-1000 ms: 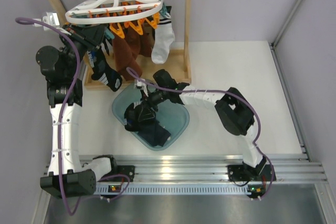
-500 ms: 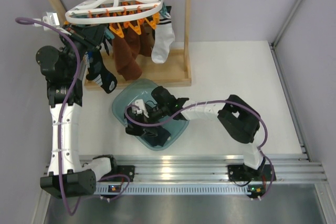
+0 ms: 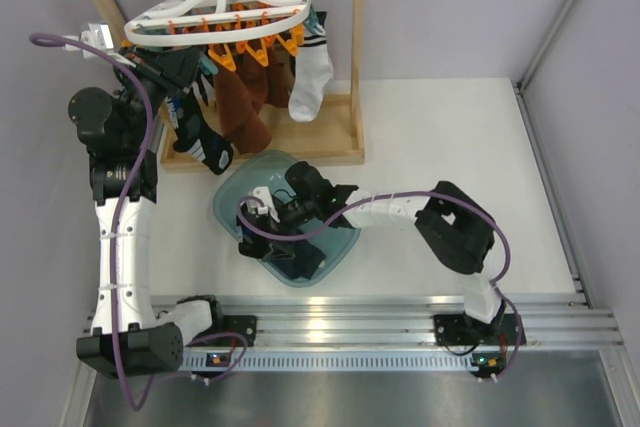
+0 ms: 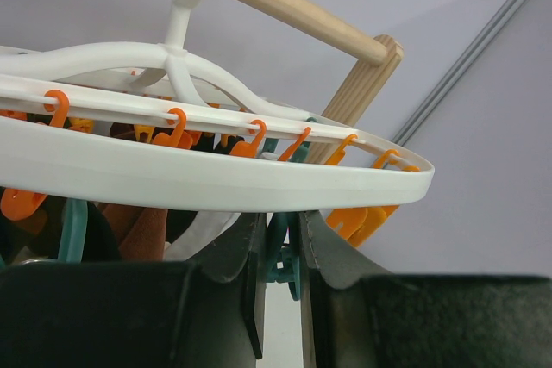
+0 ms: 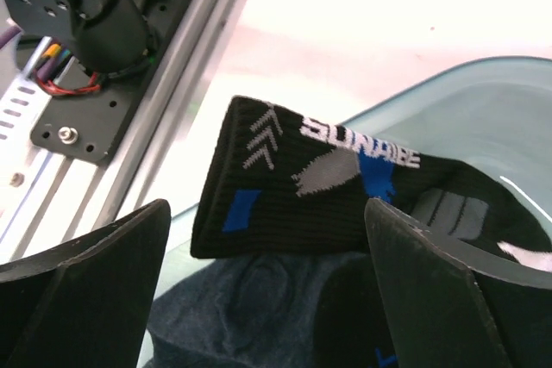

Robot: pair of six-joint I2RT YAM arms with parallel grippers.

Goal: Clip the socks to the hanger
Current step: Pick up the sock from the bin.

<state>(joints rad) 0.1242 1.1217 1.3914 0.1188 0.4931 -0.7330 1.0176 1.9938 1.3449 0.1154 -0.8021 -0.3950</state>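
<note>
Socks [image 3: 297,259] lay in teal tub [image 3: 226,199], R gripper [image 3: 268,219] above; another sock [image 3: 205,145] hung below hanger [image 3: 220,7]. L wrist: L gripper [image 4: 280,230] clamped on teal clip [image 4: 278,266]. R wrist: jaws wide apart over black sock [image 5: 319,191].

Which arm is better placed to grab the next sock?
Right. The right end effector hangs open over the black sock in the bin; the left end effector is at the hanger, pinching a teal clip.

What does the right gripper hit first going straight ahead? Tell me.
Most likely the black sock at the rim of the basin, dead ahead of the open right gripper. How far off is unclear.
</note>
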